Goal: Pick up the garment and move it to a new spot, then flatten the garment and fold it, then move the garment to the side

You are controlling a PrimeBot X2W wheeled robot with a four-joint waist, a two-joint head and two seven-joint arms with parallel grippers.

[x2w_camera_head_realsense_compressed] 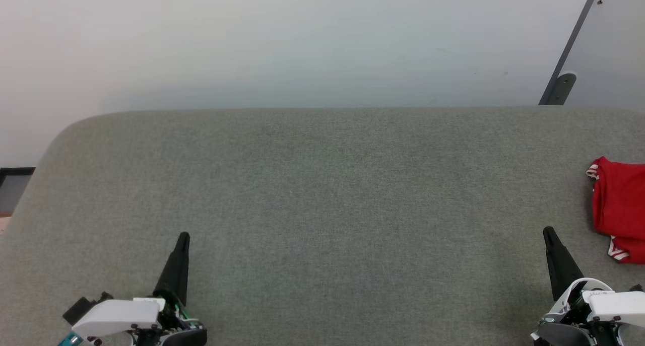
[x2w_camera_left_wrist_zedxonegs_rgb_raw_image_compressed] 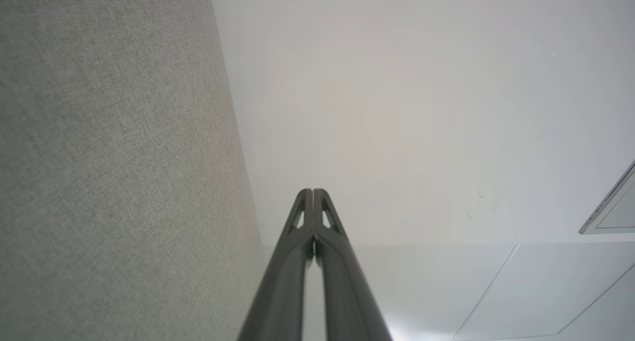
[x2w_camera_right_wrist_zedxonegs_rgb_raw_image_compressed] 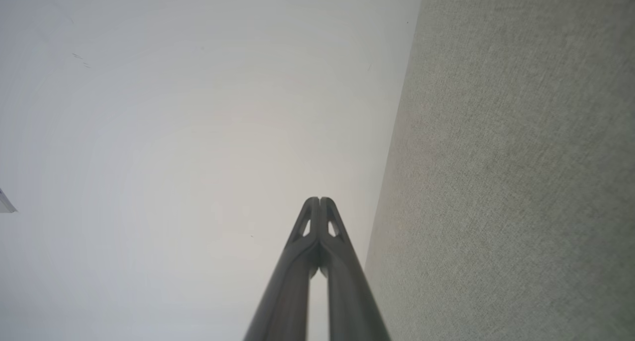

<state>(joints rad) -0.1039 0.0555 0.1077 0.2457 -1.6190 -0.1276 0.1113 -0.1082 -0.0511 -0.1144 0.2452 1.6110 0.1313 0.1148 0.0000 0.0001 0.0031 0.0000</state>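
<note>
Finds the garment (x2w_camera_head_realsense_compressed: 619, 205), a red soft-fabric T-shirt with white-and-red striped trim, at the far right of the head view. Shows it gathered into a compact heap on the grey woven-fabric surface (x2w_camera_head_realsense_compressed: 322, 195) and cut off by the picture's edge. Cannot tell whether neatly folded or merely bunched. Fits either a shirt waiting to be picked up or one folded and set aside.

Finds the left gripper (x2w_camera_head_realsense_compressed: 183, 236) low at the left, well apart from the shirt, and the right gripper (x2w_camera_head_realsense_compressed: 547, 231) low at the right, near the shirt but not touching it. Confirms in both wrist views long dark fingers pressed together at the tips, with nothing between them.

Judges the cloth light, limp and likely to sag and fall open when lifted; not fragile, and probably not slippery on the woven cover. Suggests, for any grasp, pinching a raised fold or the striped edge nearest the right gripper, through all layers rather than on flat cloth.
</note>
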